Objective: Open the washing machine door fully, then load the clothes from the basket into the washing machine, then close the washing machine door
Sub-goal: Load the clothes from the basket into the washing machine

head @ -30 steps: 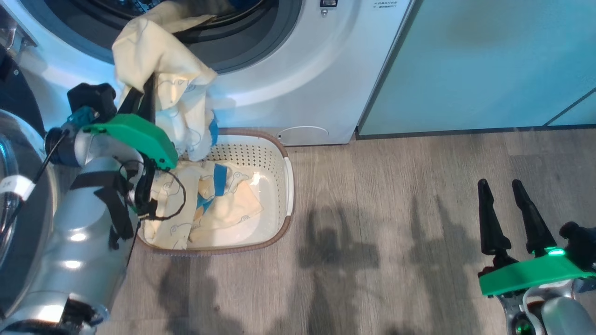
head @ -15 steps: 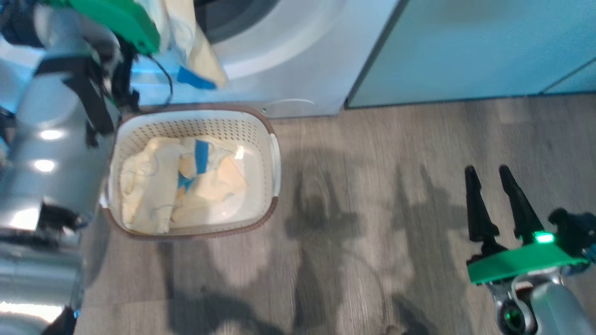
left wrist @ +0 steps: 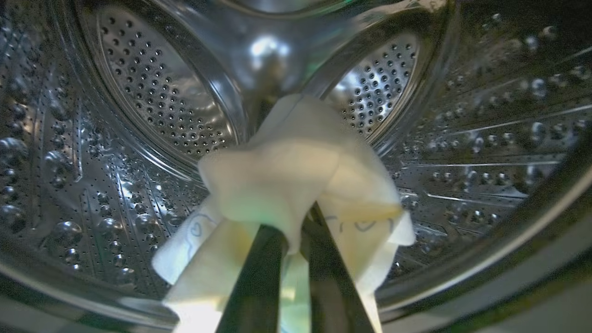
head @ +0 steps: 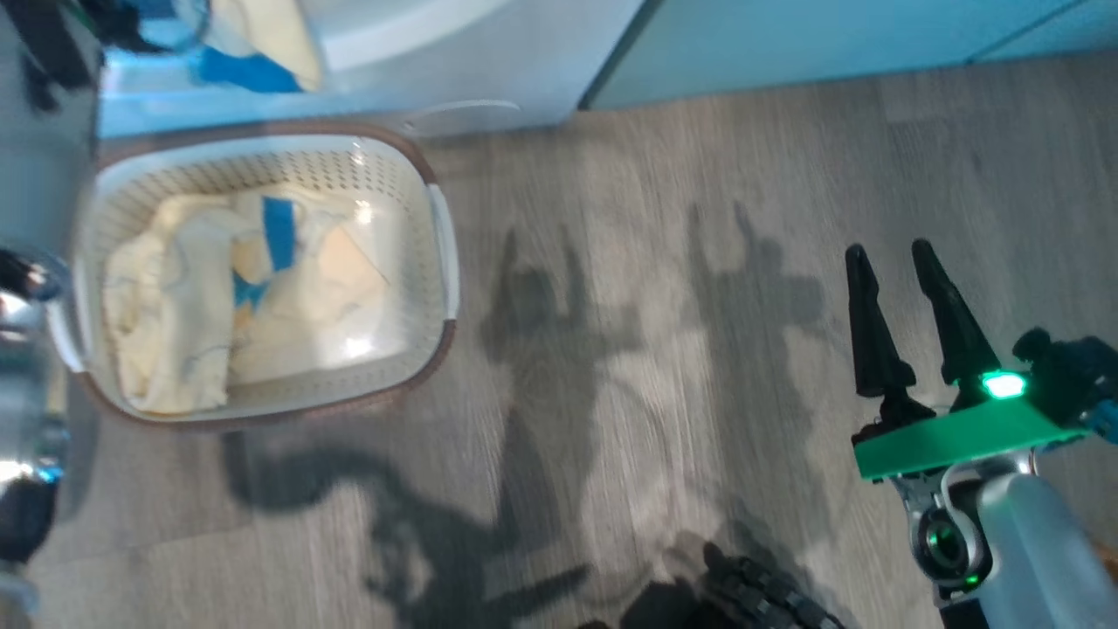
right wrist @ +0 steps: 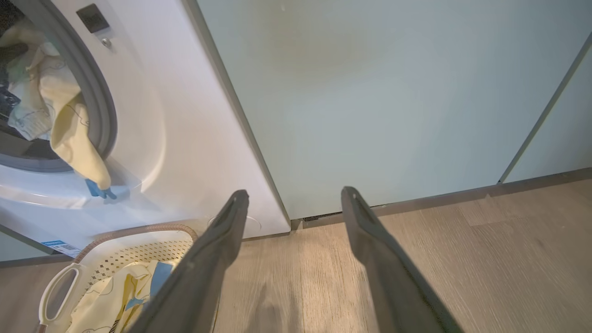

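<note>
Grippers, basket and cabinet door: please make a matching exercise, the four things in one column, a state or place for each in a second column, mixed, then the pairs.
1 left gripper
2 right gripper
3 basket
4 cabinet door

A open, above the floor
B pale teal, flat
C shut on yellow cloth inside the drum
D on the floor, holding clothes

Pairs: 1-C, 2-A, 3-D, 4-B

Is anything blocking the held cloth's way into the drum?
Nothing visible does. The left tool grips the cloth with the steel drum open straight ahead; a cloth end hangs out over the seal.
</note>
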